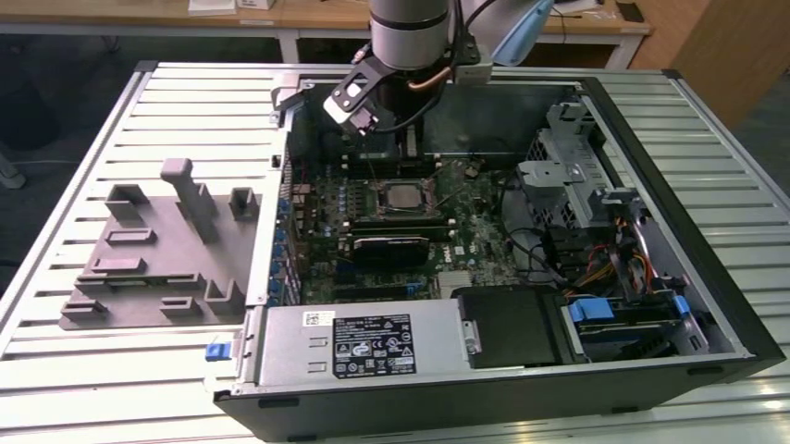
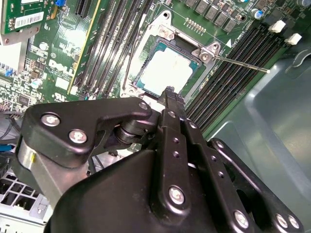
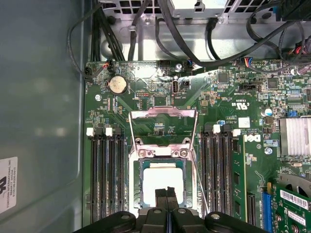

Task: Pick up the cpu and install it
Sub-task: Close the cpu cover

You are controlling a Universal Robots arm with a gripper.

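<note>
The arm comes down from the top of the exterior view. Its thick grey part stands upright over the open computer case, which lies on the bench. The wrist hangs above the green board inside the case.

The end effector is closed. In both wrist views its two black fingers press flat together with just a thin line between them, and they hold nothing. The tips hang over one edge of the cpu. I cannot tell if they touch it.

The cpu is in its socket on the board. It lies flat with its shiny silver top up. The metal cover frame of the socket is flipped open and back. A thin lever sticks out to one side. Long black slots run along both sides of the socket.

In both wrist views the black body of the end effector covers part of the cpu and part of the socket. In the exterior view the fingers are dark against the dark case and hard to make out. A grey block with small holders lies on the bench, at the exterior view's left of the case
</note>
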